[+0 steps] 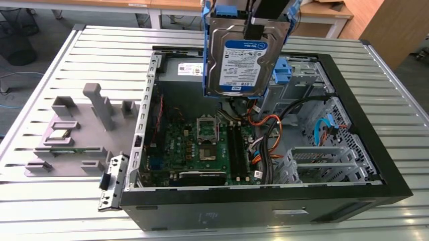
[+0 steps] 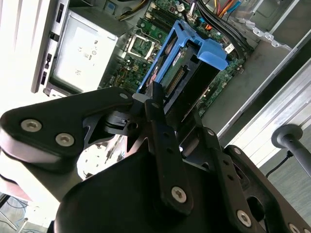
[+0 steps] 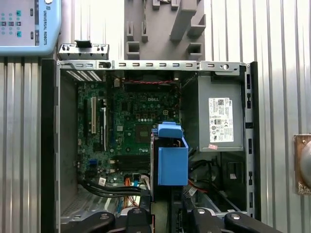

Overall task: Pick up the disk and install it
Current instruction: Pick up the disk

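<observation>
The disk [image 1: 242,60], a silver drive with a blue-and-white label in a blue caddy, hangs upright above the open computer case [image 1: 375,165], over its rear middle. My gripper [image 1: 254,27] is shut on its upper edge, coming down from the top of the exterior view. In the second wrist view the black fingers [image 2: 160,136] clamp the disk [image 2: 187,68] on both flat sides. In the first wrist view the disk [image 3: 172,162] is seen end-on over the motherboard [image 3: 131,121], with the gripper [image 3: 167,216] at the picture's lower edge.
Inside the case are a grey power supply [image 3: 218,116], orange and black cables [image 1: 268,130], a blue bracket [image 1: 287,70] and metal drive cages [image 1: 322,160]. A grey fixture block [image 1: 74,135] stands at the exterior view's left on the slatted table [image 1: 60,216]. A teach pendant [image 3: 24,24] lies nearby.
</observation>
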